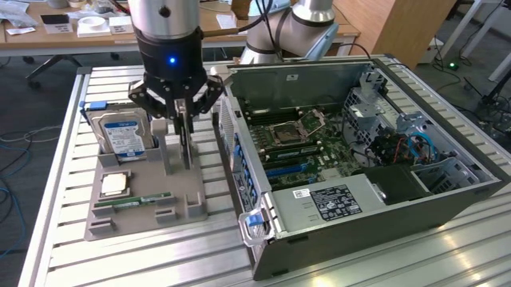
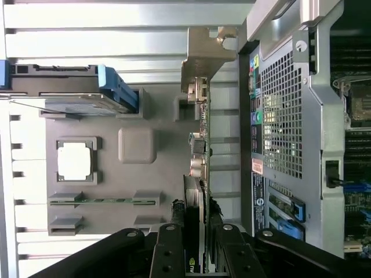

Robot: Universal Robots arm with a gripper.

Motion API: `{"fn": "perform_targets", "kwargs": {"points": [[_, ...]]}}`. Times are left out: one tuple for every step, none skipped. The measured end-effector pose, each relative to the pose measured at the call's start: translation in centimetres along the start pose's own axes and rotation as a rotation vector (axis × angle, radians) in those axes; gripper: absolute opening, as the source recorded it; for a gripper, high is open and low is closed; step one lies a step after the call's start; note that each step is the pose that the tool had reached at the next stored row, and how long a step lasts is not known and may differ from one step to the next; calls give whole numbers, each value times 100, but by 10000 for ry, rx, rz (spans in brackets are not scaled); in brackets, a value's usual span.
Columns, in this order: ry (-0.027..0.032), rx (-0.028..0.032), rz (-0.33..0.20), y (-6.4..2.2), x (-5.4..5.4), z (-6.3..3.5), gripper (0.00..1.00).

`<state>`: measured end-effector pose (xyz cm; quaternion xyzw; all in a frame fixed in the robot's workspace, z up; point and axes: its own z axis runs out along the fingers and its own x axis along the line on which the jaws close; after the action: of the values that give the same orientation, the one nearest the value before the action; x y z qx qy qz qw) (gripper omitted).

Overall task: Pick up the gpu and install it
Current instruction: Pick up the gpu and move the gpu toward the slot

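The gpu (image 1: 186,146) hangs on its edge over the grey holder tray (image 1: 143,215), a thin dark card beside the tray's upright post. My gripper (image 1: 183,119) hangs straight over it, with one finger on each side of the card's upper edge, shut on it. In the wrist view the gpu (image 2: 199,150) runs edge-on away from the gripper (image 2: 200,249), its metal bracket at the far end, over the slatted table. The card's lower edge has left the tray. The open computer case (image 1: 359,149) lies just to the exterior view's right, with the motherboard (image 1: 295,143) exposed.
On the tray are a silver hard drive (image 1: 124,134) with a blue label, a square processor (image 1: 114,183) and a green RAM stick (image 1: 131,202). The case's perforated rear wall (image 2: 278,127) stands close beside the card. The slatted metal table (image 1: 64,251) carries everything.
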<state>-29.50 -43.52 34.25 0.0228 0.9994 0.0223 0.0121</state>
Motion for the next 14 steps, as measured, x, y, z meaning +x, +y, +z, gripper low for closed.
{"fn": "perform_targets", "kwargs": {"points": [[1, 1, 0, 2, -1, -33, 26], [0, 0, 0, 3, -2, -65, 26], [0, 0, 0, 4, -2, -94, 26], [0, 0, 0, 6, -3, -125, 26], [-1, 1, 0, 7, -3, -155, 26], [0, 2, 0, 8, -4, -187, 26], [0, 2, 0, 10, -5, -216, 26], [0, 1, 0, 11, -6, -246, 26], [-1, 1, 0, 13, -6, -277, 26], [-1, 2, 0, 14, -7, -311, 26], [-1, 2, 0, 16, -8, -344, 26], [0, 2, 0, 17, -9, -376, 26], [0, 2, 0, 18, -9, -408, 26], [0, 3, 0, 20, -10, -441, 26]]}}
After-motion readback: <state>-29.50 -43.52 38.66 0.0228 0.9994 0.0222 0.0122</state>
